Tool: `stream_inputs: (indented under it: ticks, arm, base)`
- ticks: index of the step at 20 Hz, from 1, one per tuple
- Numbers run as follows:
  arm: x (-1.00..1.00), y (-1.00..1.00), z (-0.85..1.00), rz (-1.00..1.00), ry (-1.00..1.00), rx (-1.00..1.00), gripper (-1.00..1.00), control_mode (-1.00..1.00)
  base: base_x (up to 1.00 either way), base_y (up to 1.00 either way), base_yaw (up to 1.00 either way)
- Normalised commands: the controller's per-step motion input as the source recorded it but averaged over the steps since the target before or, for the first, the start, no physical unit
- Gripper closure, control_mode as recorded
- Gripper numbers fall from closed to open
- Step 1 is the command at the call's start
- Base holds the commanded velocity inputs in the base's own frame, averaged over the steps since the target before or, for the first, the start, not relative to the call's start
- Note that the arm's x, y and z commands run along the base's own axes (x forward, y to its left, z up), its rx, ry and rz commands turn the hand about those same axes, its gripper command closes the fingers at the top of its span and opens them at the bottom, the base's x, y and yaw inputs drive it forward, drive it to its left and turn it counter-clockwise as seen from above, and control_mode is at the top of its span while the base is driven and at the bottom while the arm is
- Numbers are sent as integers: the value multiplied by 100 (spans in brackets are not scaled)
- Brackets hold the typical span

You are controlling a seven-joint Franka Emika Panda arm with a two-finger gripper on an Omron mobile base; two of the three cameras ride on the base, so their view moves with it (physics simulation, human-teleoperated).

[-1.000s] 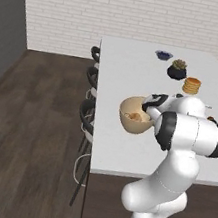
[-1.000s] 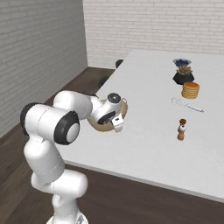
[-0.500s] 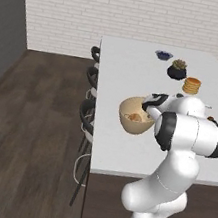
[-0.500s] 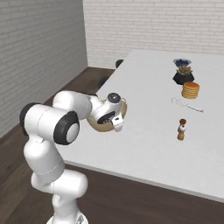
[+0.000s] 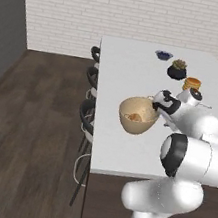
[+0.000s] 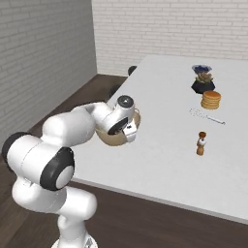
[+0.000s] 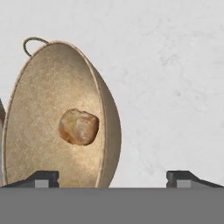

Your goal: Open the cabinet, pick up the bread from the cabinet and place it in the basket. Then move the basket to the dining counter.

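A: Start with what is nearest you. What do you see at the gripper (image 7: 113,177)?

B: In your hand view the two finger tips stand wide apart with nothing between them. One tip sits over the inside of the basket (image 7: 61,116); the other is over bare white counter. The basket's rim lies between them, but you cannot tell whether either tip touches it.

A: And the bread?

B: You have the bread (image 7: 78,126) lying inside the basket, against its inner wall, a golden-brown roll well clear of the rim. From your left base view it (image 5: 135,117) rests low in the bowl.

A: Where does the basket sit?

B: On the dining counter (image 5: 132,74), near the edge that faces the stools (image 5: 88,110). In your left base view the basket (image 5: 137,116) is just beside the gripper (image 5: 157,107); in your right base view the hand covers most of the basket (image 6: 110,138).

A: Farther along?

B: You see a small pepper mill (image 6: 201,143), then a utensil (image 6: 207,116), a stack of pancakes (image 6: 210,99), a potted plant (image 6: 202,82) and a bowl (image 5: 163,54) farthest off.
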Motion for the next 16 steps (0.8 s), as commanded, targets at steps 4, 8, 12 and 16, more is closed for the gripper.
stream_inputs:
  ticks: [4, 8, 12, 16]
  arm:
    - [-100, -7, 61, 0, -3, 0, -100, -100]
    - [-100, -1, 41, 0, -11, -2, -100, -100]
    - [-100, 0, 36, 0, -15, -4, -100, -100]
    - [-100, 0, 25, 0, -9, -12, -100, -100]
  base:
    - [0, 0, 0]
    - [0, 0, 0]
    - [0, 0, 0]
    - [0, 0, 0]
